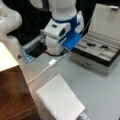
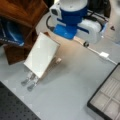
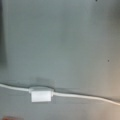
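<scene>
The white and blue arm stands at the top of both front views. My gripper (image 1: 54, 49) points down at the grey table (image 1: 95, 85), high above a white cable (image 1: 40, 73) with a small white block (image 1: 52, 62) on it. In the wrist view no fingers show, only the block (image 3: 41, 95) and the cable (image 3: 82, 96) crossing the lower part of the table. A white spiral notebook (image 1: 60, 100) leans upright near a front view's bottom, apart from the gripper; it shows again as the notebook (image 2: 41, 55).
An open grey case (image 1: 100, 52) with small tools stands at a front view's right. A brown wooden box (image 1: 12, 95) sits at its left and a second white arm (image 1: 8, 20) at top left. A black-rimmed tray (image 2: 107, 97) lies at a front view's bottom right.
</scene>
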You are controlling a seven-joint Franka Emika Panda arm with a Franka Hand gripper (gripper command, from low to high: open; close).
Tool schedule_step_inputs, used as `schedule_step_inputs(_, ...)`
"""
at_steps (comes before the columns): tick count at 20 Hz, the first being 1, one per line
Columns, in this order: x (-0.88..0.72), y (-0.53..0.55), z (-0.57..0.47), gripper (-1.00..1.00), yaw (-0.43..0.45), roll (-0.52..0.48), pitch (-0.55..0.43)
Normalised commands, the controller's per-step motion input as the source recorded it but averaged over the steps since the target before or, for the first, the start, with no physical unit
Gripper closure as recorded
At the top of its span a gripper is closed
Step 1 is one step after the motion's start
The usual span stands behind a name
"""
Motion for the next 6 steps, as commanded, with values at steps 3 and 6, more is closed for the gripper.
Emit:
schedule_step_inputs(3,0.04,0.09,0.00,-1.00,-0.030,-0.161,-0.058)
schedule_step_inputs(6,0.06,0.06,-0.05,-1.00,-0.025,-0.136,-0.078)
